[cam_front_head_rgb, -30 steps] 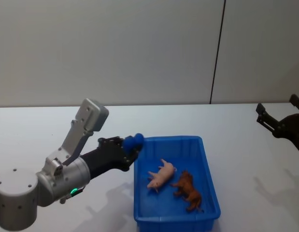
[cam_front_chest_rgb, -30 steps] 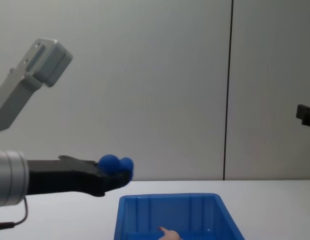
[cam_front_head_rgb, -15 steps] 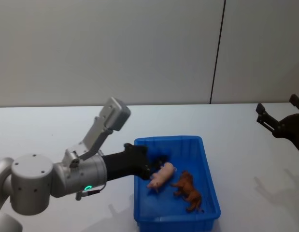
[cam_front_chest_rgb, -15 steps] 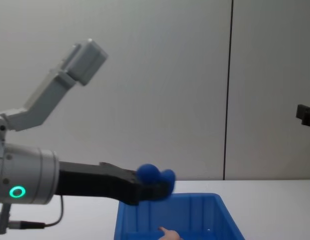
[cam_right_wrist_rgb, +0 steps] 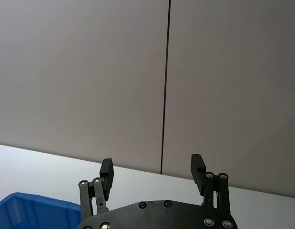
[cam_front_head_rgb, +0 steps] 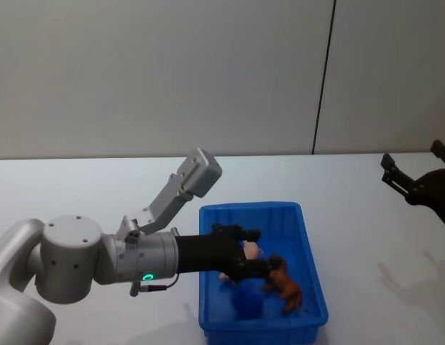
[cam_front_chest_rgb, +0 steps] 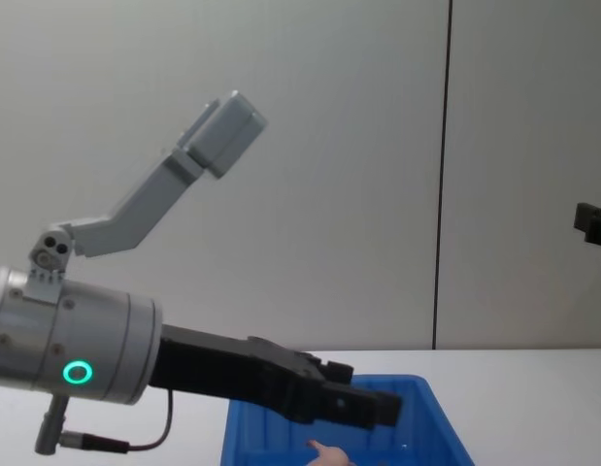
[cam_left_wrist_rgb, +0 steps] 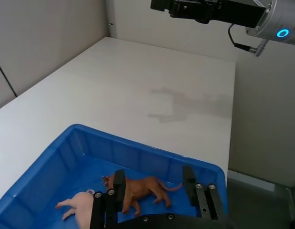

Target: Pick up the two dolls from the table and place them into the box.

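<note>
Left gripper (cam_front_head_rgb: 252,253) reaches in from the left of the head view, over the blue box (cam_front_head_rgb: 308,244) at lower centre; fingers (cam_left_wrist_rgb: 119,183) spread apart, holding nothing. Both dolls lie inside the box: brown doll (cam_left_wrist_rgb: 145,187) just beyond the fingertips, pink doll (cam_left_wrist_rgb: 80,206) beside it. Box sits on the white table (cam_front_head_rgb: 366,215). Right gripper (cam_front_head_rgb: 416,176) hangs at the right edge, fingers released.

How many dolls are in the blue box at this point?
2. The brown doll and the pink doll both lie on the floor of the box, side by side, under the open left end effector reaching in.
</note>
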You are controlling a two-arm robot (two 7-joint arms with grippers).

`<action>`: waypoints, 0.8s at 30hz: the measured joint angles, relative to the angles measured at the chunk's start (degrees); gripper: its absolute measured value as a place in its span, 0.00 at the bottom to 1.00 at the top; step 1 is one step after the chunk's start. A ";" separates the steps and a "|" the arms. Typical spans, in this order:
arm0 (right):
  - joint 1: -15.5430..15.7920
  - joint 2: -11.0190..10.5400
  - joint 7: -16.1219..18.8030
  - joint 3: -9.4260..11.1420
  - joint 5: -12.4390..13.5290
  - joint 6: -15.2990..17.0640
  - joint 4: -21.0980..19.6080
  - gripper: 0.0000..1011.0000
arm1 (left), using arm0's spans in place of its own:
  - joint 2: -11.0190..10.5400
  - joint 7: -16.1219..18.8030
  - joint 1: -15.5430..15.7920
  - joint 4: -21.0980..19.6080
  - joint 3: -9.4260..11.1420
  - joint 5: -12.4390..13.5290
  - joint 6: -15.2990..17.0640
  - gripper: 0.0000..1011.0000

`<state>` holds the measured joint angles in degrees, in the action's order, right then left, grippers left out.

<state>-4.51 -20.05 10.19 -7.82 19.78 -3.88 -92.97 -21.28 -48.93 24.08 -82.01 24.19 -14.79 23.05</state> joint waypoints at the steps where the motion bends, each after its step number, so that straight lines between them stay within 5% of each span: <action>1: 0.00 0.00 0.00 0.00 0.00 0.00 0.00 0.99 | 0.08 -0.25 0.12 0.14 0.05 0.08 0.08 0.72; 9: 0.00 0.00 0.00 0.00 0.00 0.00 0.00 0.99 | 0.56 -1.95 0.93 0.99 0.45 0.48 0.55 0.97; 24: 0.00 0.00 0.00 0.00 0.00 0.00 0.00 0.99 | -1.78 5.20 -1.43 -4.26 -0.75 -1.67 -0.30 0.99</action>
<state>-4.51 -20.05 10.19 -7.82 19.78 -3.88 -92.97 -23.06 -43.72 22.64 -86.27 23.44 -16.46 22.75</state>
